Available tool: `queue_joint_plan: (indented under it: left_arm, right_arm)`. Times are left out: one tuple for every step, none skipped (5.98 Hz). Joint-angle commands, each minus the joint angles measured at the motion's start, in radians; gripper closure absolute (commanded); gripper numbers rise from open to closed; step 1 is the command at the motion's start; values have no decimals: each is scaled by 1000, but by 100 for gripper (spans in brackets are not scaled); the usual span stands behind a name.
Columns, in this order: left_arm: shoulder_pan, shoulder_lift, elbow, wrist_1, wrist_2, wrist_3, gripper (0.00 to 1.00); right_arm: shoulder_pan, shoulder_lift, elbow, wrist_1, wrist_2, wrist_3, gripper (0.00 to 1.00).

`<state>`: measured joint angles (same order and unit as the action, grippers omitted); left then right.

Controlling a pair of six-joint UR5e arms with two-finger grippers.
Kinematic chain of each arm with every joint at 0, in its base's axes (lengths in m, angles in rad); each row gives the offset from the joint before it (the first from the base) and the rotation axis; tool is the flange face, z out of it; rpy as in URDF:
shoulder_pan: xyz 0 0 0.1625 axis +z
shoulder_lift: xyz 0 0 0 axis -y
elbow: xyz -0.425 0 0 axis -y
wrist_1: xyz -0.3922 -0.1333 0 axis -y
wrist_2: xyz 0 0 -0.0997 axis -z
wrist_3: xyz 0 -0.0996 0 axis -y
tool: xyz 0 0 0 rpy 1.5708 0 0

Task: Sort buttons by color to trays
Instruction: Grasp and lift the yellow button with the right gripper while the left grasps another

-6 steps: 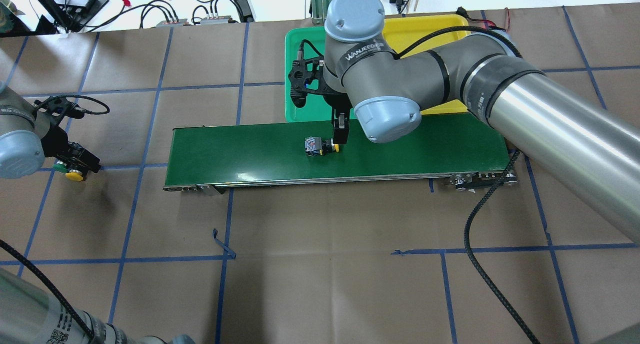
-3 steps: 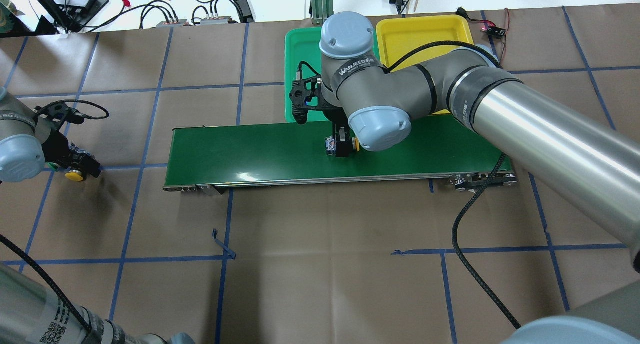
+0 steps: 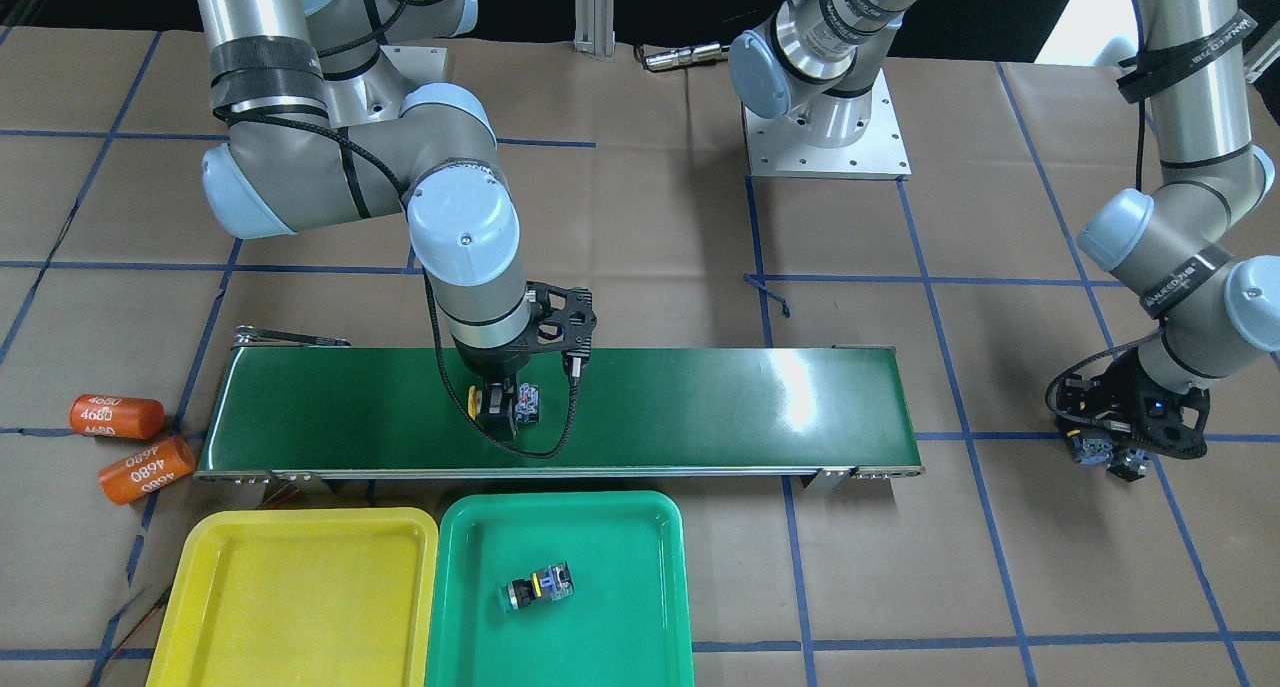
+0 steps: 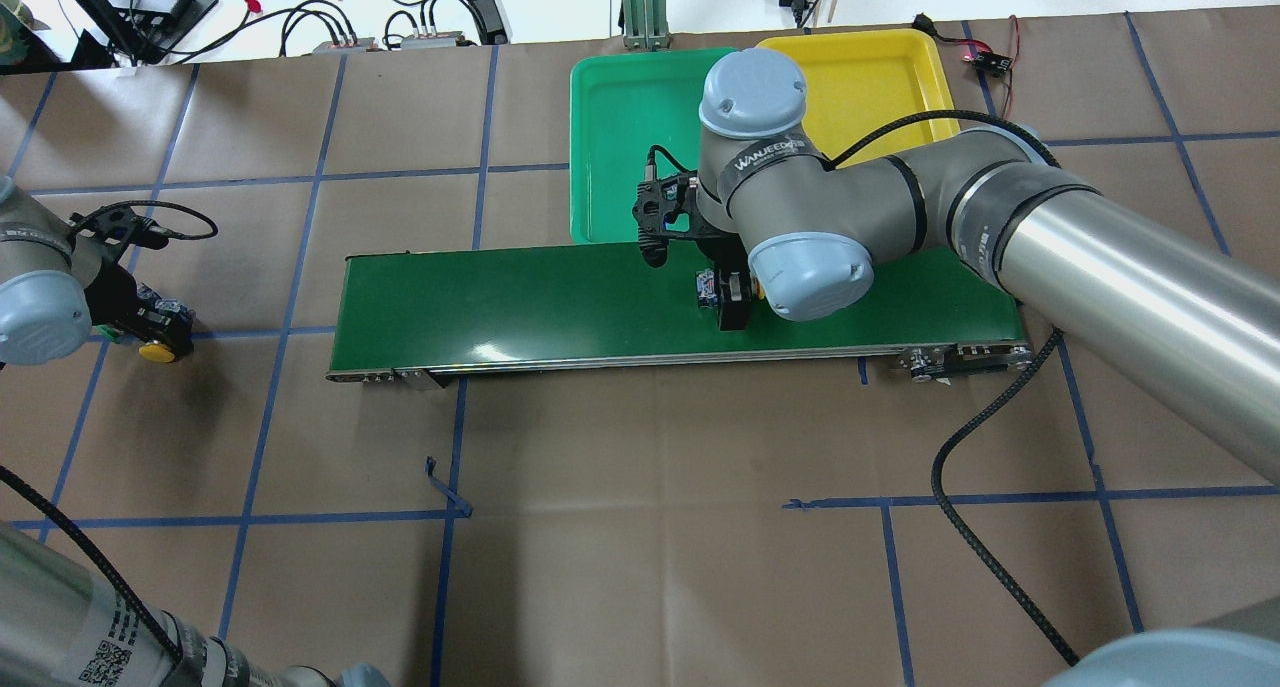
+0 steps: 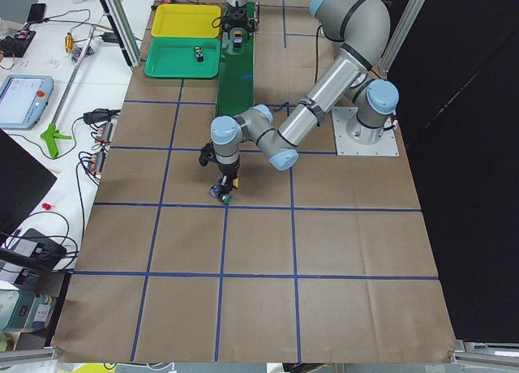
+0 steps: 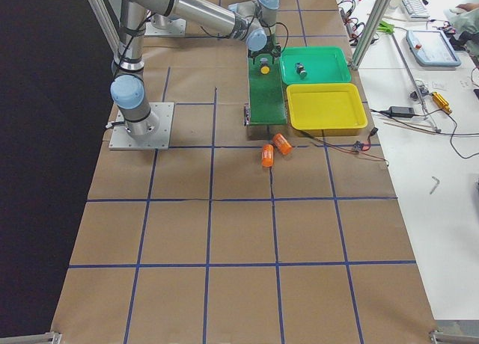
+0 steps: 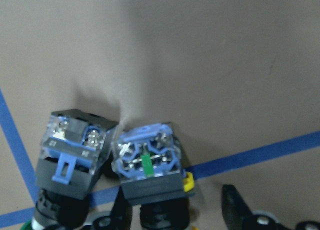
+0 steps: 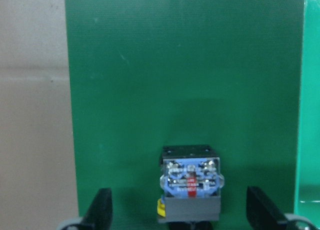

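Observation:
A yellow-capped button [image 8: 190,182] lies on the dark-green conveyor belt [image 4: 500,297]. My right gripper [image 4: 735,307] is down over it, open, with a finger on either side and clear of it. My left gripper [image 4: 165,332] hovers low at the table's left end over two buttons that touch side by side: a yellow-capped one [image 7: 147,162] between its open fingers and a green-capped one [image 7: 70,150] just outside them. The green tray [image 3: 460,607] holds one button [image 3: 538,589]. The yellow tray [image 3: 300,522] holds nothing.
Two orange cylinders marked 4680 [image 3: 115,415] lie on the paper off the belt's end near the yellow tray. Both trays stand side by side along the belt's far edge. A black cable [image 4: 960,487] runs over the table on the right.
The button has ridden rightward along the belt. My right gripper has followed it to the right and come down around it. The left gripper has shifted slightly over its two buttons.

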<state>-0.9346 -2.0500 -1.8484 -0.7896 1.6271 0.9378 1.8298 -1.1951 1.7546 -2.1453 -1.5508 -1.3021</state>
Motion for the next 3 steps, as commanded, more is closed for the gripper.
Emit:
queue_joint_plan:
  left_arm:
    - [-4, 19, 0, -2, -3, 4, 100]
    - [-29, 54, -8, -10, -13, 21, 100]
    - [-80, 107, -27, -25, -13, 103, 100]
  right_arm:
    - [-55, -37, 55, -1, 3, -17, 29]
    - [-82, -50, 66, 1, -2, -90, 46]
    - [-101, -61, 77, 1, -11, -106, 65]
